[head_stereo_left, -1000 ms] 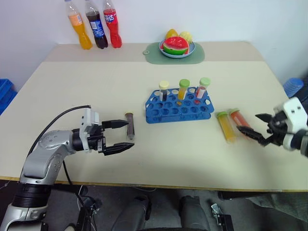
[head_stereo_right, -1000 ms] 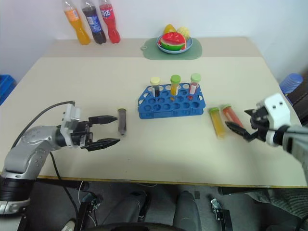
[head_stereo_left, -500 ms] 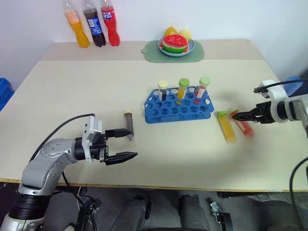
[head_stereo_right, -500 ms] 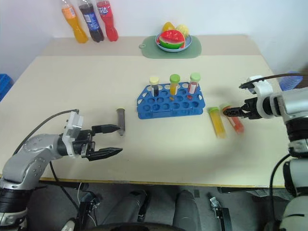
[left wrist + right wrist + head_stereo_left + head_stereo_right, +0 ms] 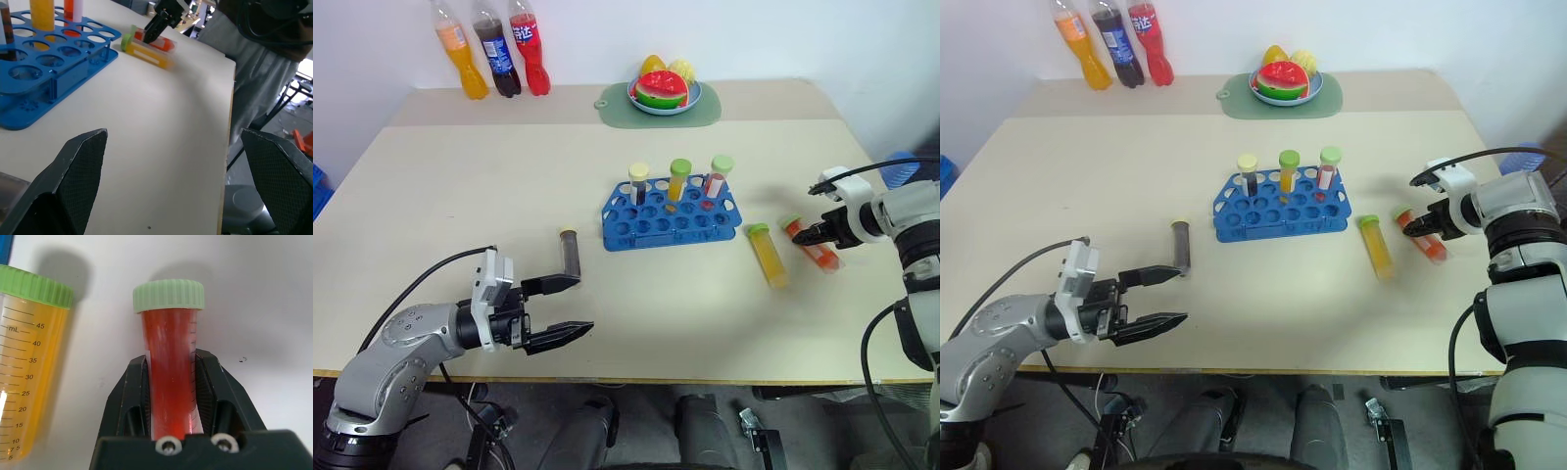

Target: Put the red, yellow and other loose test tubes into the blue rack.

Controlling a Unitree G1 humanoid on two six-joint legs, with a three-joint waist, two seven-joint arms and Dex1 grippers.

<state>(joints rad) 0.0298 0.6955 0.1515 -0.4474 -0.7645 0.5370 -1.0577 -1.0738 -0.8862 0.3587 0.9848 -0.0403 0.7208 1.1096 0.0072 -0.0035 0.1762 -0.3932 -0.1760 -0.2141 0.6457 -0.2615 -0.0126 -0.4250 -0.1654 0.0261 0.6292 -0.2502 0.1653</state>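
Observation:
The blue rack (image 5: 671, 211) stands mid-table with three capped tubes upright in its back row. A yellow tube (image 5: 768, 257) with a green cap lies flat to its right. Just beyond it lies the red tube (image 5: 171, 382), also green-capped, resting on the table with my right gripper (image 5: 806, 235) shut on its body. The dark brown tube (image 5: 572, 253) lies to the left of the rack. My left gripper (image 5: 563, 308) hovers open near the front edge, a little in front of the brown tube, nothing between its fingers (image 5: 73, 171).
Three soda bottles (image 5: 489, 61) stand at the back left corner. A green mat with a fruit bowl (image 5: 663, 93) lies at the back centre. Bare table lies between the rack and the front edge.
My right gripper swung in over the red tube and closed on it. My left gripper drew back toward the front edge, still open. The view itself has shifted slightly.

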